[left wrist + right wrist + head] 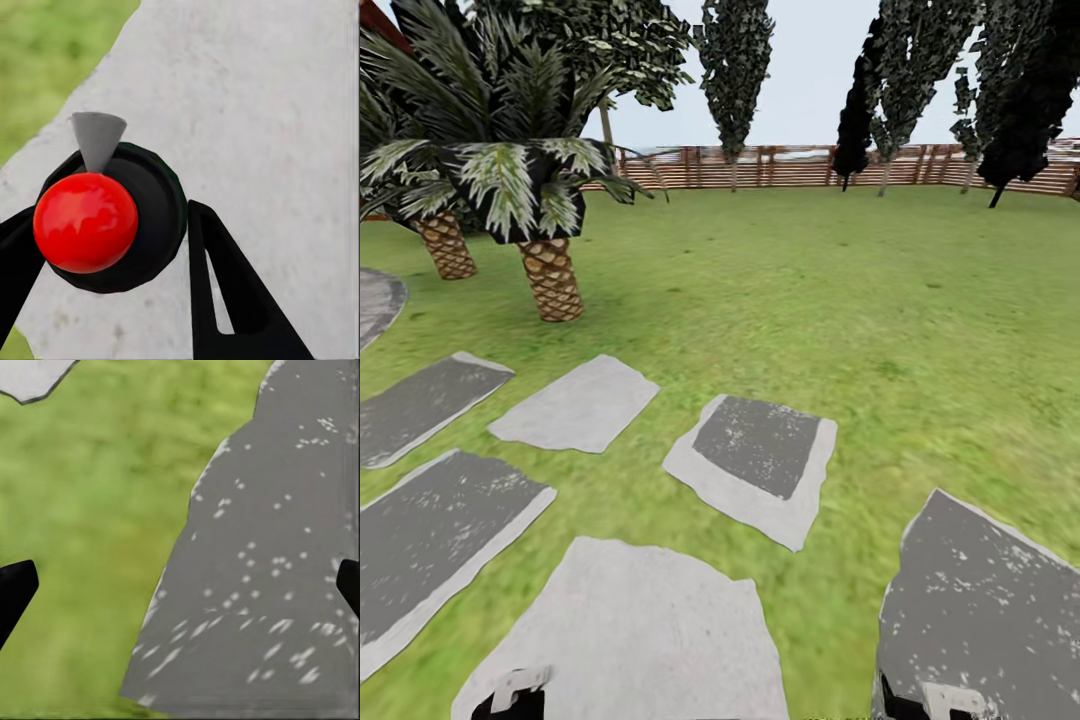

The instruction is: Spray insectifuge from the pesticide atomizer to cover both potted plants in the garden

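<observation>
Red-capped and black-bodied, the pesticide atomizer (112,225) sits clamped between the left gripper's (112,262) fingers above a pale stone slab (262,112). Over lawn (82,510) and paving, the right gripper (180,585) hangs spread wide.

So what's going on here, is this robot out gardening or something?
Sort of. It is a simulated robot in a fenced garden, facing a lawn with stone slabs and palm trees. Its left gripper holds what looks like the pesticide atomizer, a dark body with a red top and grey nozzle, over a pale slab. The right gripper is open and empty above grass and a grey slab.
</observation>
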Available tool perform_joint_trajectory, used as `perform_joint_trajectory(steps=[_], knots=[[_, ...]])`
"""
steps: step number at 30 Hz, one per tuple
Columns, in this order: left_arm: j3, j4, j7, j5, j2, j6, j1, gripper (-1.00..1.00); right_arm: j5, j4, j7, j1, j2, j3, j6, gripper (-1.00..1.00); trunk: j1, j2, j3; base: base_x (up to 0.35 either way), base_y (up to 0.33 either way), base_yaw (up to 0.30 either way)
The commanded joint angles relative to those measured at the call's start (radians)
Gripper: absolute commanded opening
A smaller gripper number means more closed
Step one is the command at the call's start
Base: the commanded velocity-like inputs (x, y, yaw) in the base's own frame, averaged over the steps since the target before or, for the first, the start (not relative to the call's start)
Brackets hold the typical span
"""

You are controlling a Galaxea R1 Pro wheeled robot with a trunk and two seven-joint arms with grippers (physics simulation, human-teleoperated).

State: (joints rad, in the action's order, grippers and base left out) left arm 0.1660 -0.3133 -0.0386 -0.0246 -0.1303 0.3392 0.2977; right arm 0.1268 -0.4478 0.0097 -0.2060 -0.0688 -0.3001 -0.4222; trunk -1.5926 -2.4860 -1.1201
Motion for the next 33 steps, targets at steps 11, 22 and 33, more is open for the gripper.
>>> perform_joint_trajectory(steps=[11,22,33], knots=[[-0.001,0.012,-0.004,0.0,0.009,0.03,0.0,-1.0,0.014,0.032,0.001,-0.001,0.001,-0.007,-0.003,1.0,0.042,0.077,0.034,0.0,0.0,-0.298],[0.0,0.013,-0.004,0.0,0.011,0.048,-0.006,-1.0,0.013,0.034,0.001,-0.001,0.001,-0.007,-0.003,1.0,0.069,0.126,0.056,0.0,0.0,-0.3],[0.001,0.013,-0.005,0.0,0.013,0.05,-0.006,-1.0,0.014,0.034,0.001,-0.001,0.001,-0.007,-0.003,1.0,0.069,0.126,0.056,0.0,0.0,-0.3]])
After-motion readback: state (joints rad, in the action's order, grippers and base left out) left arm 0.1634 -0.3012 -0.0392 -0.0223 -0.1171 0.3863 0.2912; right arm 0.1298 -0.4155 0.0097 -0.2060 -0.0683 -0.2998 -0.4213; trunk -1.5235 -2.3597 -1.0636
